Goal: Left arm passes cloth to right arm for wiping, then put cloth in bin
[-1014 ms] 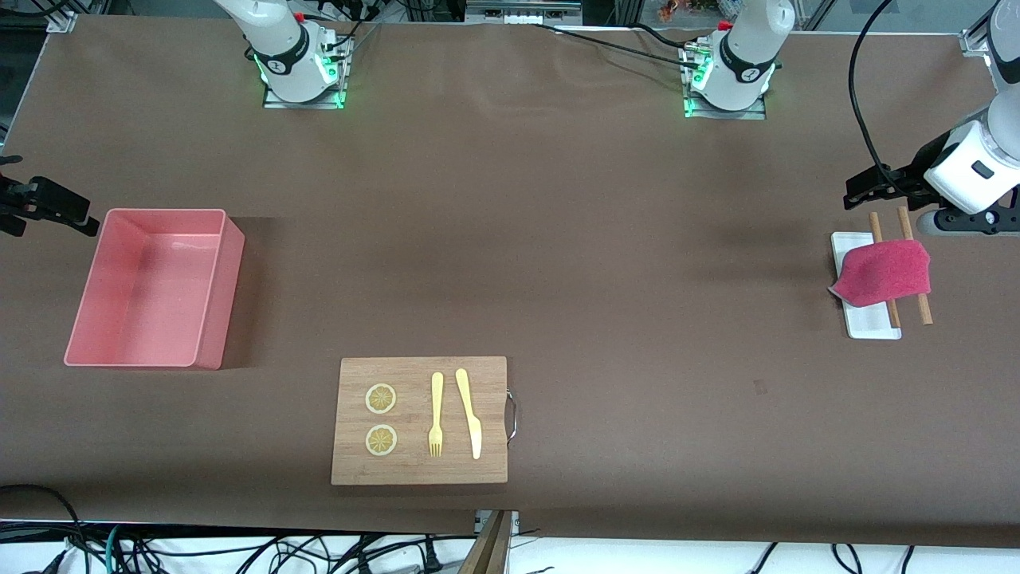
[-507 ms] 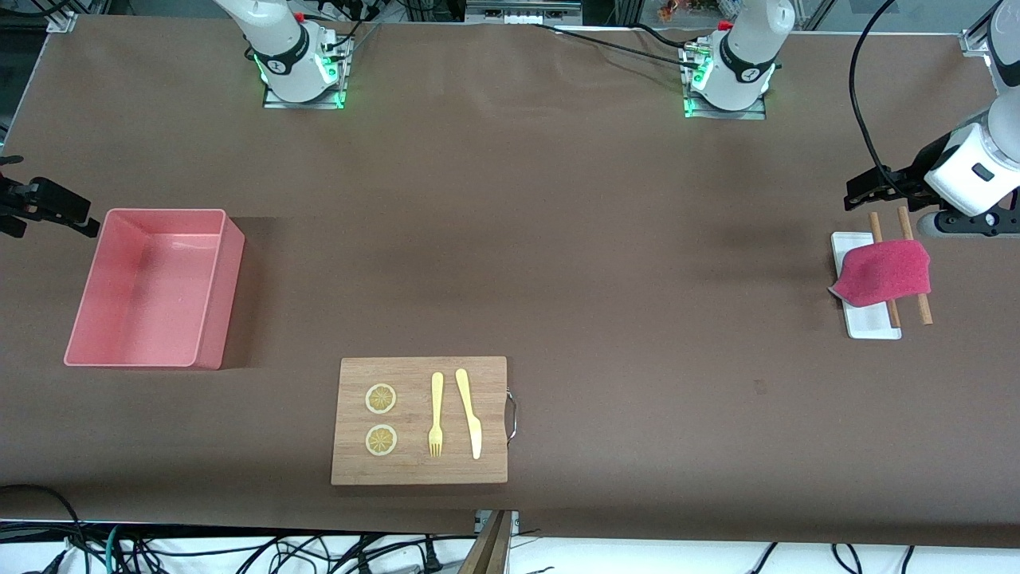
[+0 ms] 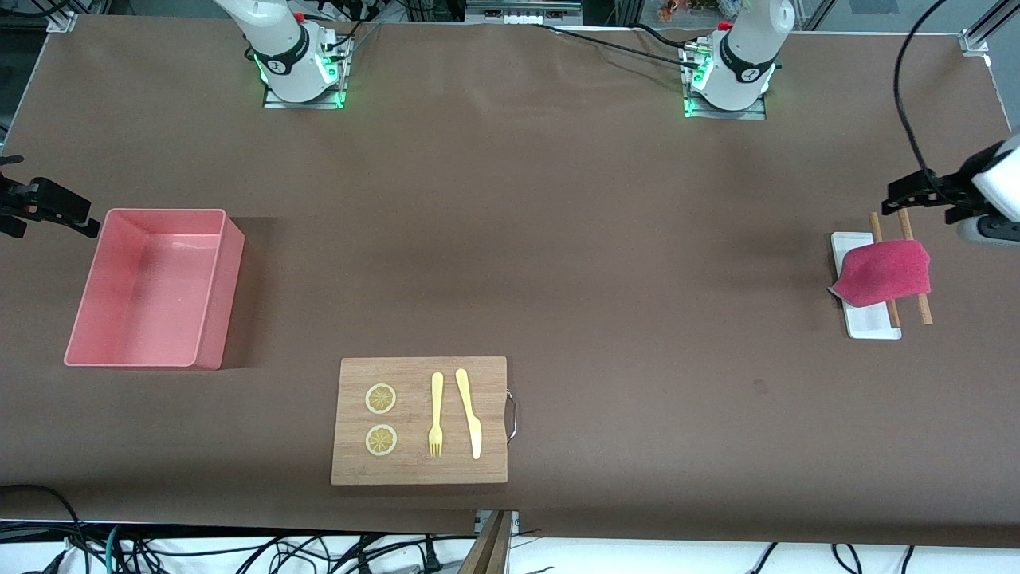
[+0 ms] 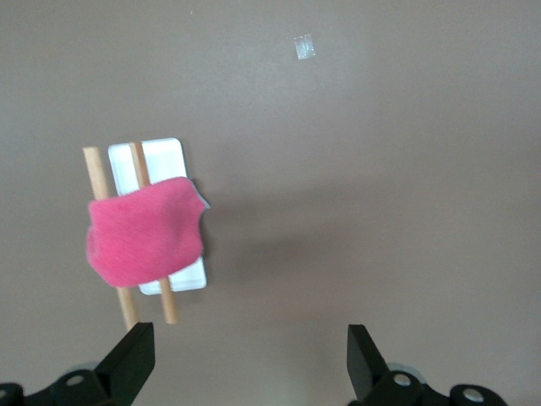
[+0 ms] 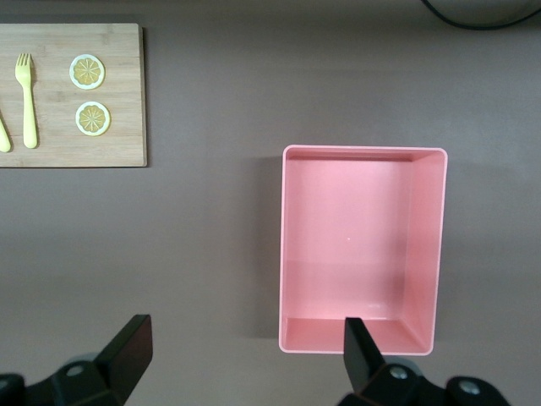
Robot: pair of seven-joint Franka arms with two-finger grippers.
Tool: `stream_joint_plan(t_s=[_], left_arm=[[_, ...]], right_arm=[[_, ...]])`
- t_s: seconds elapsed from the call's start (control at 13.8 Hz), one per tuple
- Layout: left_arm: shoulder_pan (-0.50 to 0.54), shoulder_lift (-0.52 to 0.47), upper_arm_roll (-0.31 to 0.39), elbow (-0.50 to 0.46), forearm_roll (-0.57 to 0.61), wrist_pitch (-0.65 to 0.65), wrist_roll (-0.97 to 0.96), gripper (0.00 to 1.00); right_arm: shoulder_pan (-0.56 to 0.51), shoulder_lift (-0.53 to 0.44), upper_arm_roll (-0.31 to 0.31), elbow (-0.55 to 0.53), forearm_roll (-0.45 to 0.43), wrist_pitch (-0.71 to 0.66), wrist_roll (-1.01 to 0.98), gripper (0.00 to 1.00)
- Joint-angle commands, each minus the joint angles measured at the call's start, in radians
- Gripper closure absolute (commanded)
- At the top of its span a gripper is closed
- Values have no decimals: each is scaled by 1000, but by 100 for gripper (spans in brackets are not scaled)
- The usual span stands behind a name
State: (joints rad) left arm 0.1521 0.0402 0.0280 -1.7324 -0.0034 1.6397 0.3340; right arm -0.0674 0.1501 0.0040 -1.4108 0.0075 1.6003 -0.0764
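A wide desk (image 3: 558, 239) covered in a matte brown sheet fills nearly the whole front view; the covering shows faint creases and a small dark speck (image 3: 759, 387) toward the left arm's end. A small pale scrap of tape (image 4: 303, 47) lies on the brown surface in the left wrist view. Along the desk's edge nearest the front camera runs a white floor strip (image 3: 239, 550) littered with tangled black cables (image 3: 159, 550), and a wooden post (image 3: 488, 546) stands at the middle of that edge. Along the top edge, aluminium frame rails (image 3: 522, 9) and more cables show. Light is even, with soft shadows.
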Motion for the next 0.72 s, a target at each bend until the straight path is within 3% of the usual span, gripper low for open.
stream_joint_plan(t_s=[0.0, 0.43, 0.65], left_arm=[[76, 41, -7, 57, -15, -11, 159, 0], [360, 116, -7, 59, -125, -3, 636, 0], [466, 185, -7, 57, -199, 69, 950, 0]], right_arm=[[1, 2, -2, 12, 14, 0, -9, 0], [1, 2, -2, 12, 14, -2, -9, 0], [1, 2, -2, 10, 14, -2, -11, 0]])
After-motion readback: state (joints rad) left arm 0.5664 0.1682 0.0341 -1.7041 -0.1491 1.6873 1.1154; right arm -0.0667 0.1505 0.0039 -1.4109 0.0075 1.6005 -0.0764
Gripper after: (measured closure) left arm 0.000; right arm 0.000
